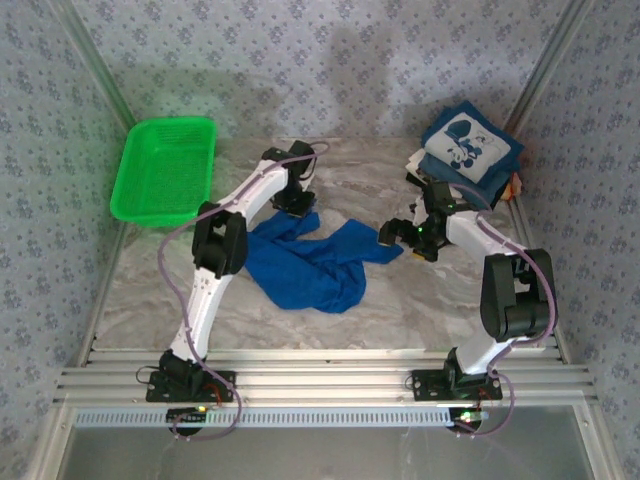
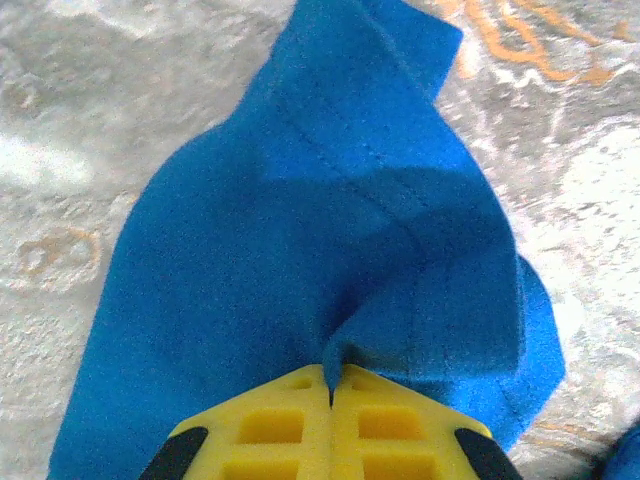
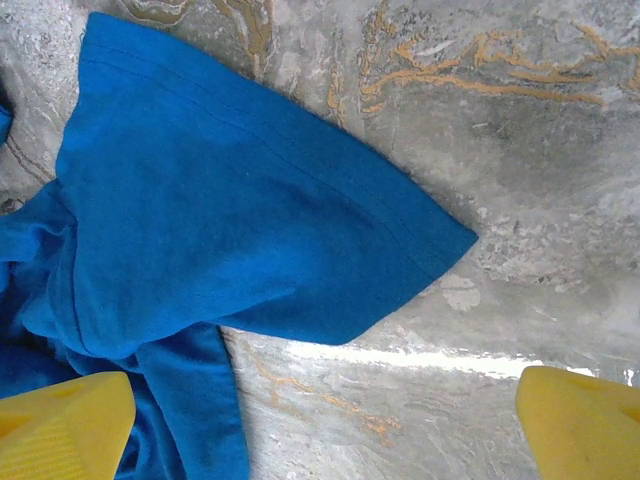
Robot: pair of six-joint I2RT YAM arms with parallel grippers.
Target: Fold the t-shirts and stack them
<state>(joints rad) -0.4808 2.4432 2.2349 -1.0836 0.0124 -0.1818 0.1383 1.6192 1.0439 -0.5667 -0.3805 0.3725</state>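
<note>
At the centre of the grey marbled desk (image 1: pixel 420 310) lies the crumpled royal-blue cloth t-shirt (image 1: pixel 305 265). I read its long axis as running roughly from 9 to 3 o'clock in the top view.

The left end effector (image 1: pixel 297 205) sits at the garment's 12 o'clock edge. On the left wrist view its yellow fingers (image 2: pixel 270 425) are pressed together, pinching a raised ridge of the blue cloth. The cloth fans away from the pinch toward 12 o'clock.

The right end effector (image 1: pixel 402 238) stands at the garment's 3 o'clock end, just beside the short sleeve (image 3: pixel 260 220). Its yellow fingers (image 3: pixel 60 430) are spread wide, with little but bare desk between them. On the right wrist view the sleeve lies flat toward 10 o'clock of the gap, its hemmed cuff pointing to 3 o'clock.

Governing relation: in the top view the sleeve lies on the 9 o'clock side of the right end effector, so I judge the right arm the nearer one for that end. It would need to shift toward the cloth and descend before closing. Closing where it stands would, I judge, catch desk rather than fabric.

Reference items: the stack of folded t-shirts (image 1: pixel 470 145), a navy one with white cartoon print on top, sits at 1 o'clock. The green plastic mesh basket (image 1: pixel 165 168) sits at 10 o'clock. Both are well apart from the blue shirt.
</note>
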